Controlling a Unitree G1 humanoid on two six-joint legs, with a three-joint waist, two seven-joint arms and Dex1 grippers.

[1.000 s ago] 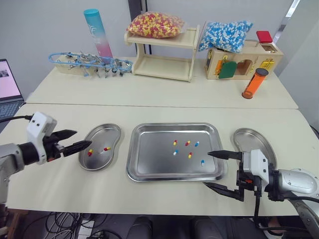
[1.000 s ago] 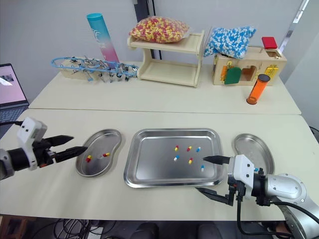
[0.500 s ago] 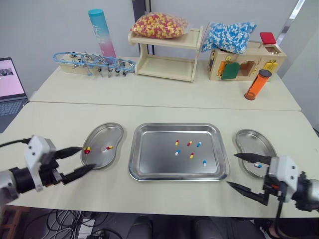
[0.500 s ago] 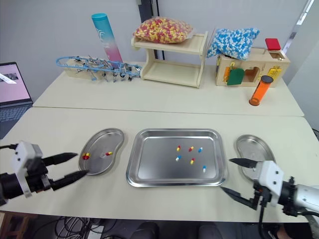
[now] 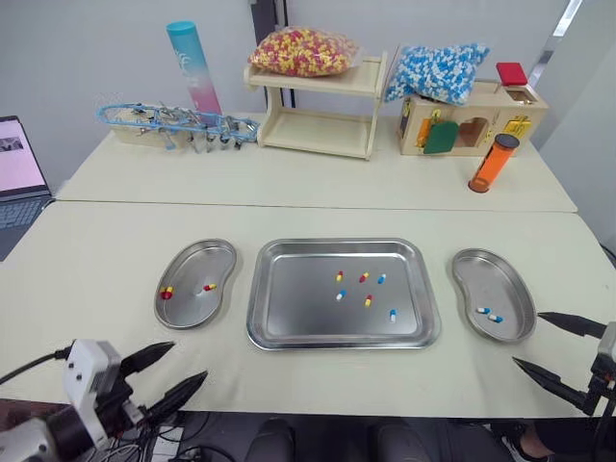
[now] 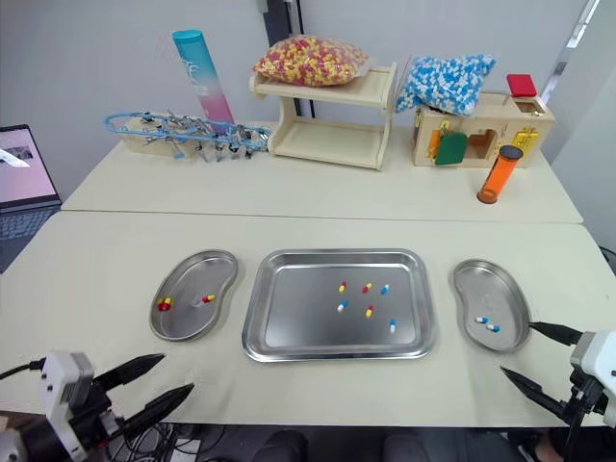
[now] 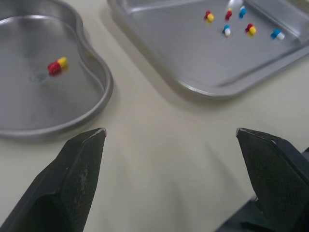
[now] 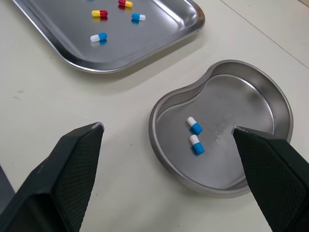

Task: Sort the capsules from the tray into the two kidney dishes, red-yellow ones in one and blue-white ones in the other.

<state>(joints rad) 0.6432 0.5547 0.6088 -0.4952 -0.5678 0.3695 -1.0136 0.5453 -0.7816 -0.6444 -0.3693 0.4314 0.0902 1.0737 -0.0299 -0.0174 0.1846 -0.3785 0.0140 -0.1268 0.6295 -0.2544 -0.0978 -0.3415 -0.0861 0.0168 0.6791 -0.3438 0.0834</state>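
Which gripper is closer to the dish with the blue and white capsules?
Right. The right gripper hangs just beside that dish; the left gripper is beyond the tray.

The open laptop [image 5: 13,159] at the far left is cut by the picture's edge. I get part of its pink screen and cannot read it. The small metal tools on the blue wire rack [image 5: 173,123] at the far left are too small for me to tell apart. The right gripper [image 5: 526,338] runs off the right edge, its white housing mostly lost. In the left wrist view the left steel kidney-shaped dish [image 7: 72,99] and the rectangular steel tray [image 7: 183,53] are both cropped, and the two-coloured capsules [image 7: 249,29] in the tray are blurred.
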